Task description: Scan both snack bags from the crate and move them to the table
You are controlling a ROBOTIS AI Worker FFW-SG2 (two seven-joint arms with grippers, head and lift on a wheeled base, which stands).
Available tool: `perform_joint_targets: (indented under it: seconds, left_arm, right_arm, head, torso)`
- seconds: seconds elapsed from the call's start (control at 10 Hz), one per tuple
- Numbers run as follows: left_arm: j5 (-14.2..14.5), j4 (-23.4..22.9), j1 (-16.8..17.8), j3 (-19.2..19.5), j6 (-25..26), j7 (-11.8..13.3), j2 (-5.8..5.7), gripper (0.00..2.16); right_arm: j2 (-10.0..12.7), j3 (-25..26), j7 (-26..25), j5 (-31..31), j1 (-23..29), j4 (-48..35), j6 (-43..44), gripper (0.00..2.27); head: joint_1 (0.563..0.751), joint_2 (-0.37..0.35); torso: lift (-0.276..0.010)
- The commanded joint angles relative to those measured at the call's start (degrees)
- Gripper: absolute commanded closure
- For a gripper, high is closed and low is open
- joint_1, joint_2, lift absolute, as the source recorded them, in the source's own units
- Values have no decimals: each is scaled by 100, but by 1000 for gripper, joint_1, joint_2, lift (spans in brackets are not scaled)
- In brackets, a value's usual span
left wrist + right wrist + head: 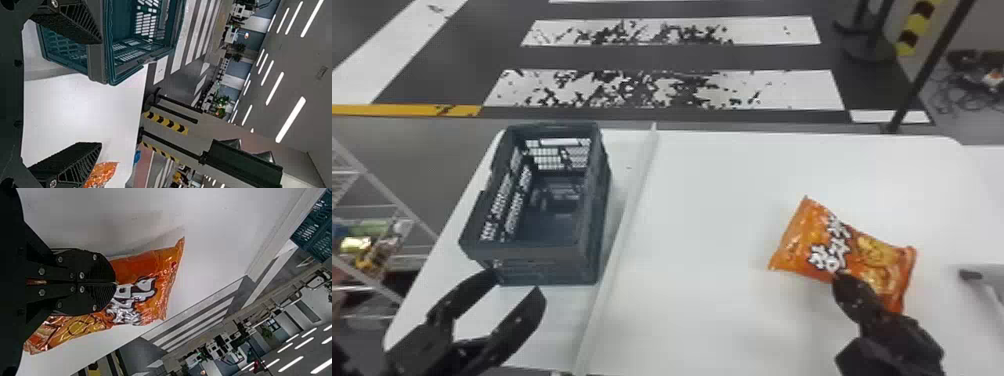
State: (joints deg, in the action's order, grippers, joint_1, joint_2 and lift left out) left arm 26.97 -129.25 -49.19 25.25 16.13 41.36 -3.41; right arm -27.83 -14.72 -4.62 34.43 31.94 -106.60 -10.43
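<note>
An orange snack bag (pixel 852 250) is at the right part of the white table, with my right gripper (pixel 842 282) at its near edge. In the right wrist view the right gripper (pixel 116 283) is shut, its fingers pressed together over the snack bag (pixel 137 290); whether it pinches any film I cannot tell. My left gripper (pixel 514 282) stands open just in front of the dark crate (pixel 537 255), nothing between its fingers. The left wrist view has the left gripper (pixel 101 94) spread wide, the crate (pixel 98 64) beyond one finger and part of the orange bag (pixel 102 174) by the other.
The crate's visible interior holds no bag. A raised strip (pixel 617 250) runs along the white table (pixel 707 210) between crate and bag. A wire shelf (pixel 382 200) stands at the left, and a dark grey-handled object (pixel 977 275) is at the right edge.
</note>
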Motion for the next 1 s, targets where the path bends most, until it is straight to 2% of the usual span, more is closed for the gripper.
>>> perform_joint_targets:
  seconds: [0.0, 0.1, 0.3, 0.5, 0.6, 0.8, 0.9]
  left_arm:
    - [28, 40, 50, -2, 0, 12, -11, 73]
    - [54, 75, 85, -11, 0, 47, -20, 73]
    - [54, 93, 103, -37, 0, 56, -20, 73]
    - [36, 58, 120, -81, 0, 65, -20, 73]
    - [-25, 49, 146, -152, -18, 65, -11, 73]
    - [-227, 49, 217, -354, -18, 39, -2, 73]
    - [-368, 49, 270, -495, -18, -5, 7, 73]
  right_arm:
    - [41, 391, 216, -499, 225, -529, -8, 2240]
    - [181, 883, 691, -1123, 340, -1003, -61, 2240]
    - [875, 2096, 1772, -2863, 366, -1733, -413, 2243]
    - [1394, 3195, 2642, -4884, 146, -2278, -2118, 2240]
    - [1649, 3828, 2949, -6027, -82, -2365, -3366, 2240]
    - [2062, 4786, 3081, -7952, -364, -2251, -5088, 2243]
    - [2088, 5023, 3090, -8549, -434, -2005, -5493, 2243]
  head:
    - [695, 76]
    - [695, 72]
    - [695, 55]
    - [695, -1]
    - [695, -30]
    - [695, -63]
    - [695, -68]
  torso:
    - [-87]
    - [-87]
    - [-87]
    - [-87]
    - [-87]
    - [-87]
    - [-87]
